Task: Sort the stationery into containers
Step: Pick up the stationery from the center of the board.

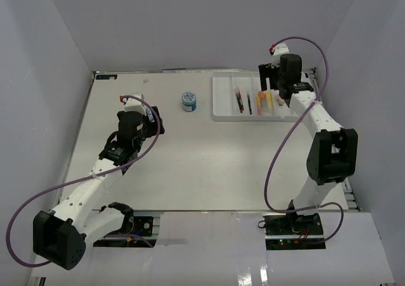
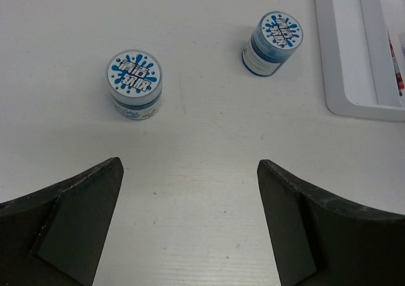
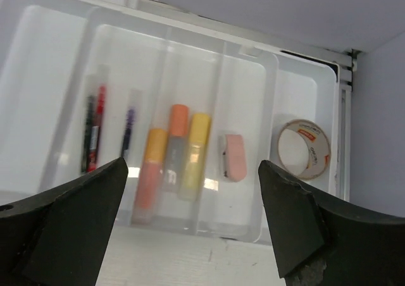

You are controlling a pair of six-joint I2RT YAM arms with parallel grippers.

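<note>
On the white worktop (image 1: 190,166), just ahead of the left fingers (image 1: 154,119): two round jars with blue-splashed lids, both upright. Spread to the full and holding nothing (only bare worktop between them in the wrist view). Ahead and a little left of the gap, the nearer jar (image 2: 134,83); ahead and off to the right, the farther jar (image 2: 272,42), close to the near corner of the white tray (image 2: 338,77). No long axis to square up to on either, being round, so probably a matter of swinging slightly left to centre on the nearer jar, then lowering over it. By position, work for the left arm, with the right one well apart at the far right corner.

Over the tray, the right fingers (image 1: 266,78): also wide apart, gripping nothing. Below them, lying in the compartments: thin red and black pens (image 3: 93,131), orange and yellow marker sticks (image 3: 180,150) side by side with long axes along the dividers, the pink eraser (image 3: 234,157) just beside them, one tape roll (image 3: 304,148) flat in the end compartment. No second roll to be seen. Nothing showing in the tray's leftmost compartment, the one nearest the jars and a likely home for them.
</note>
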